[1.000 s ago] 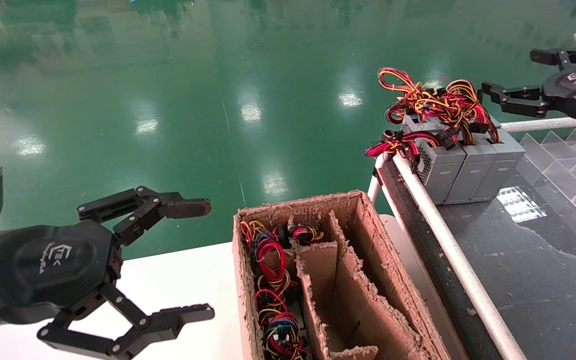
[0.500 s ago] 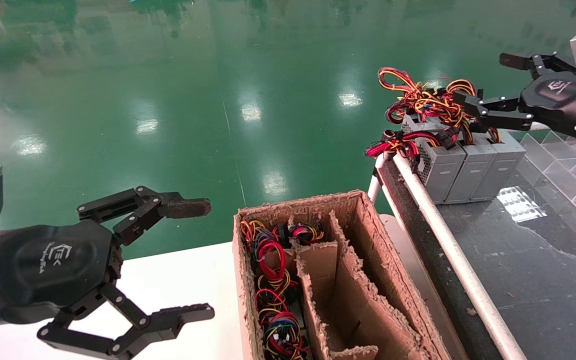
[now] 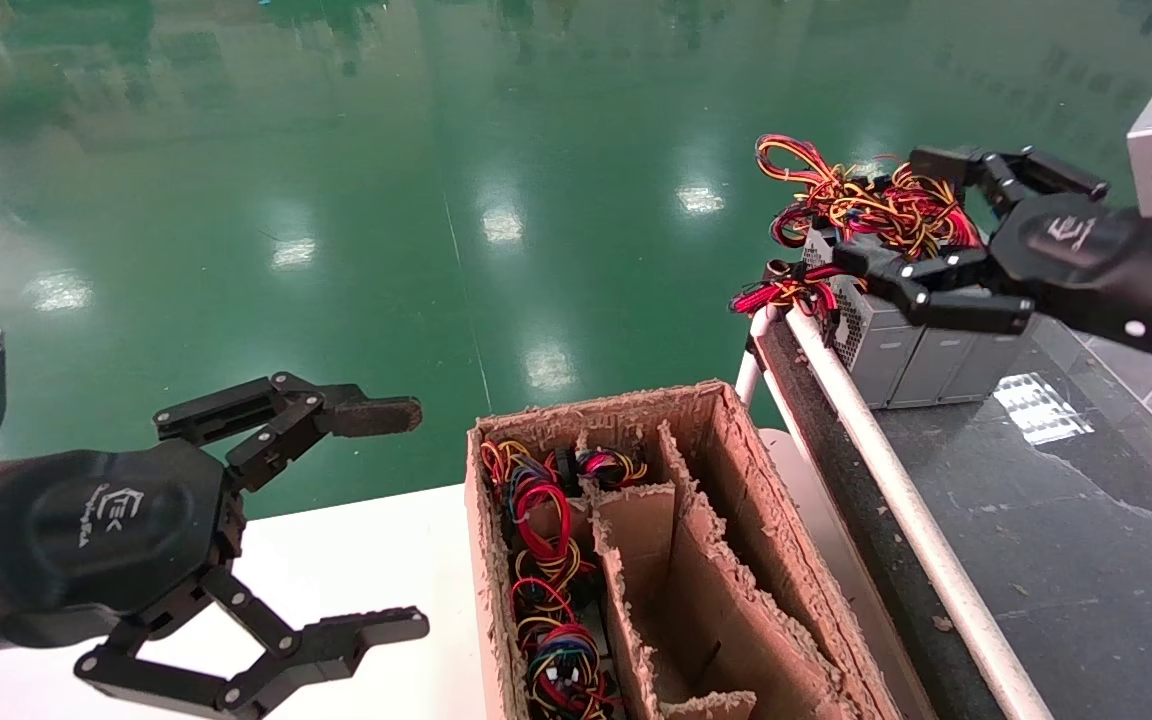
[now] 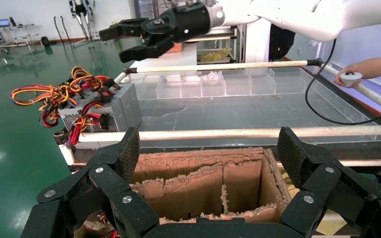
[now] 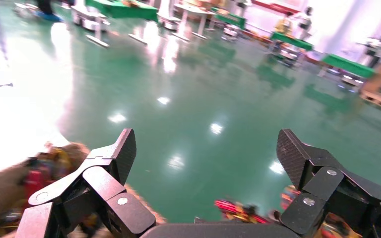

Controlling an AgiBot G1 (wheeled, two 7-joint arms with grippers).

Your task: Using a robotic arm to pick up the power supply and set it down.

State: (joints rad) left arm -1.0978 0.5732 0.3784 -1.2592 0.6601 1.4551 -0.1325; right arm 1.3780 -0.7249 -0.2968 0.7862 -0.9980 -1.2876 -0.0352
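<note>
Three grey power supply boxes (image 3: 921, 355) stand side by side at the far left corner of the black table, with red, yellow and orange wires (image 3: 861, 205) bunched on top. My right gripper (image 3: 901, 210) hangs open just above them, one finger over the leftmost box and the other behind the wires, holding nothing. The left wrist view shows the same power supply row (image 4: 114, 106) with the right gripper (image 4: 121, 43) above it. The right wrist view shows its wide-apart fingers (image 5: 121, 153) and blurred wires (image 5: 238, 208) below. My left gripper (image 3: 391, 520) stays open at the near left.
A torn brown cardboard box (image 3: 736, 480) with dividers, holding wire bundles in its left section, stands on a white table. A white rail (image 3: 896, 480) edges the black table (image 3: 1086, 520). A clear divided tray (image 4: 218, 84) runs along its far side. A person's hand (image 4: 351, 77) holds a white device.
My right gripper has swung left and slightly up from beyond the table's far right corner to over the power supplies' wires, still open. The left arm has not moved.
</note>
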